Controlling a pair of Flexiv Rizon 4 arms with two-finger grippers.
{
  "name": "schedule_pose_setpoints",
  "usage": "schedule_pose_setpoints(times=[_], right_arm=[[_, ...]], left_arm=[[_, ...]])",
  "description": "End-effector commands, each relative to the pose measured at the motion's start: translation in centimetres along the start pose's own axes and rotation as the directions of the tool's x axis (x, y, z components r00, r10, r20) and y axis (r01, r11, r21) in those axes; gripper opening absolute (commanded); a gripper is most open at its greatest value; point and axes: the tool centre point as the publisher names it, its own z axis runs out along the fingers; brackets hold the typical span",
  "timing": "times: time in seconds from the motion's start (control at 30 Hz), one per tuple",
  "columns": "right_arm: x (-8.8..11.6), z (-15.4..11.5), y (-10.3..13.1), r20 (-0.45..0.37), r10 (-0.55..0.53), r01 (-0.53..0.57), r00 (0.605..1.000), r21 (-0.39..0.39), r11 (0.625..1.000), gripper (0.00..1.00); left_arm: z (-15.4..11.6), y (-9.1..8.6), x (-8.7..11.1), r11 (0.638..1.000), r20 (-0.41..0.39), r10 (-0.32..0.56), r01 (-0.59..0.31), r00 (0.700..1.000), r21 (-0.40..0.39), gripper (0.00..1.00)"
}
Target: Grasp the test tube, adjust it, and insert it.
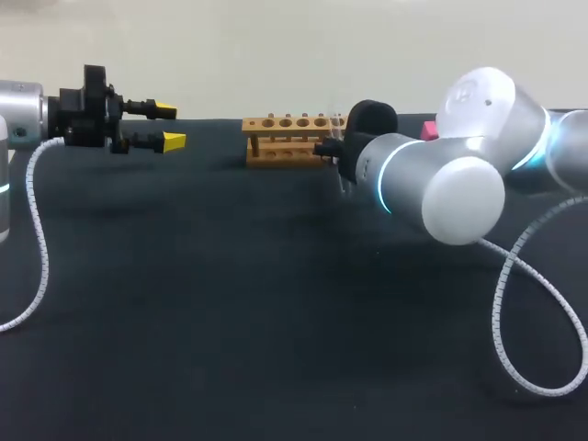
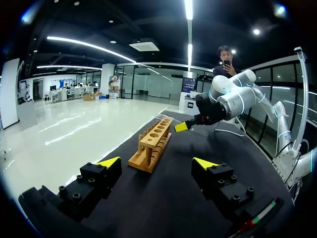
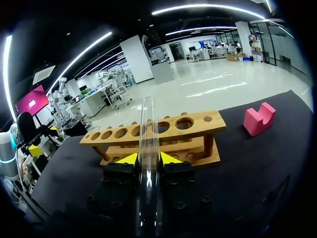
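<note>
A clear glass test tube [image 3: 147, 129] stands upright between the yellow tips of my right gripper [image 3: 149, 158], which is shut on it. Just ahead of it stands the wooden rack [image 3: 168, 130] with a row of several round holes. In the head view the rack [image 1: 285, 138] stands at the table's far side, and my right arm [image 1: 423, 179] partly hides its own gripper beside the rack's right end. My left gripper [image 1: 165, 126] hovers open and empty, to the left of the rack. From the left wrist, the rack [image 2: 152, 141] lies ahead of the open left gripper [image 2: 157, 163].
A pink notched block [image 3: 259, 119] lies on the black table [image 1: 239, 303] to the right of the rack, also visible behind my right arm [image 1: 428, 130]. White coiled cables hang from both arms near the table's sides.
</note>
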Motion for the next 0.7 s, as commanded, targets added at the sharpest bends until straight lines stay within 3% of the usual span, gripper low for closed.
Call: schedule_pose_setpoints(times=[0.03, 0.7], right_arm=[[0.06, 0.9, -0.33, -0.02, 0.002, -0.003, 1.0, -0.041, 0.999, 0.0], [0.8, 0.84, -0.67, -0.097, 0.024, -0.027, 0.995, -0.036, 0.999, 0.0]], left_arm=[[-0.02, -0.17, 0.11, 1.0, 0.003, 0.003, -0.003, 1.0, -0.005, 1.0], [-0.02, -0.17, 0.11, 1.0, 0.003, 0.003, -0.003, 1.0, -0.005, 1.0]])
